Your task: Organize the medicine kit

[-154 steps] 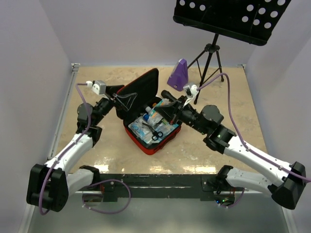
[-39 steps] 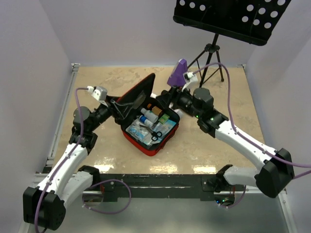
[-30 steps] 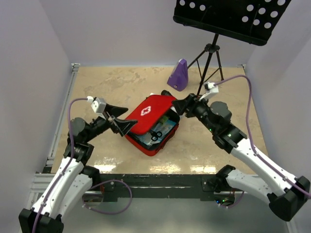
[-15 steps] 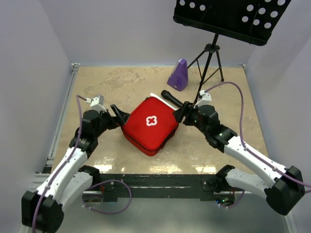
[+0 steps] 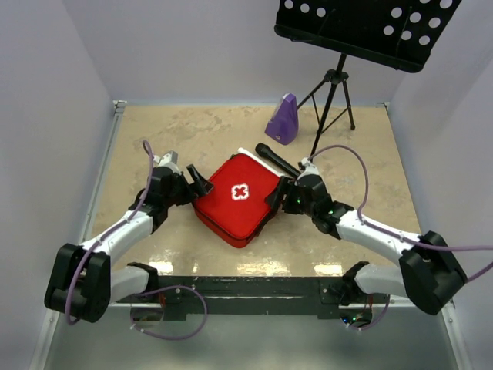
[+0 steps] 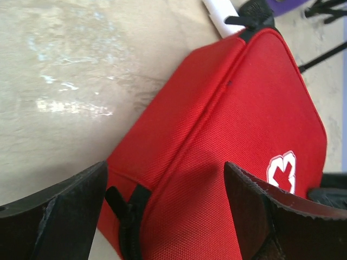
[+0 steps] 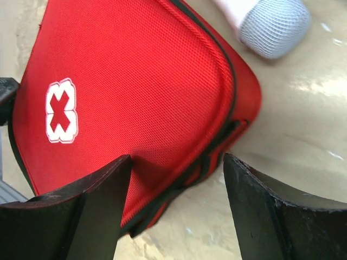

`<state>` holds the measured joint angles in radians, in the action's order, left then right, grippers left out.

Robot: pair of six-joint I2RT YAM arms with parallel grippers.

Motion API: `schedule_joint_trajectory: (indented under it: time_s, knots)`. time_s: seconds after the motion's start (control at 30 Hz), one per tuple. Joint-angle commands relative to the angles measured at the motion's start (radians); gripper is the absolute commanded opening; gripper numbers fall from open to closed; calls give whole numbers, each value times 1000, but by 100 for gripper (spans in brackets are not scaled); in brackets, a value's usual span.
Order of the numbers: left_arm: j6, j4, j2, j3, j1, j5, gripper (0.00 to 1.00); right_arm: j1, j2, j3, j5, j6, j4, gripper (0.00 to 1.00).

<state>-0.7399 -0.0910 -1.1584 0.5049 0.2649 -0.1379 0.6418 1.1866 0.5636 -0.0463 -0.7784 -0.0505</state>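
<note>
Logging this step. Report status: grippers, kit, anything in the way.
Left gripper open, straddling kit's left corner. Right gripper open at its right corner. Medicine kit lid down, cross up. Microphone lying beside far edge.

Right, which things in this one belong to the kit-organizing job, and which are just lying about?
Part of the job:
- medicine kit, red, lid closed
- left gripper, open at the kit's left corner
- right gripper, open at its right corner

Just lying about:
- purple metronome
- music stand
- microphone, beside the kit
</note>
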Motion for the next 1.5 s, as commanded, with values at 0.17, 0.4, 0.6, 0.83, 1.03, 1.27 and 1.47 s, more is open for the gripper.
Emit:
schedule_joint_trajectory:
  time_s: [0.17,0.4,0.6,0.83,1.03,1.27,1.47]
  knots:
    - [-134,-551,107,-305,4,-367,77,2,274,205,63,175,-209,68]
    - [-233,-411,440,-462,13,-322,67,25,462,415,161,323,-259,64]
    - [-236,-89,638,-416,31,-252,67,53,665,677,165,375,-151,66]
    - [-125,325,683,-168,31,75,87,53,517,705,-59,303,-100,72]
    - [-75,358,562,12,28,195,98,53,322,676,-236,252,49,73]
    - [32,252,318,133,10,302,98,81,81,360,-110,154,61,71]
    - [57,114,59,237,-128,198,97,88,-88,75,2,21,-84,73]
